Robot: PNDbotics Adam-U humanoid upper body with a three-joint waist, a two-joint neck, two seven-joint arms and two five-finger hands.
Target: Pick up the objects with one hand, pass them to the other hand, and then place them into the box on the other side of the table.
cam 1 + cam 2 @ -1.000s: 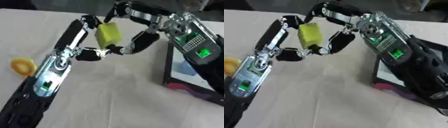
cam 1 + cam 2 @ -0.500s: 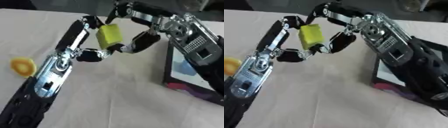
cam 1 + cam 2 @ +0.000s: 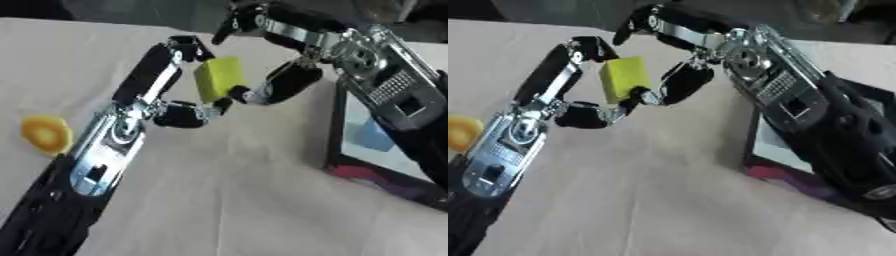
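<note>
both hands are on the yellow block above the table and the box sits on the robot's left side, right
Not quite. The left hand and the right hand are both on the yellow block, held above the table, but the box sits on the robot's right side, not its left. The left eye view shows it at the picture's right edge, beneath the right arm.

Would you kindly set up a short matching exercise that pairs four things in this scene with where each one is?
Things:
1. yellow block
2. orange object
3. box
4. light blue object

Places:
A. lying inside the box
B. on the table at the left edge
C. held in the air between both robot hands
D. on the right side of the table

Pairs: 1-C, 2-B, 3-D, 4-A
</note>
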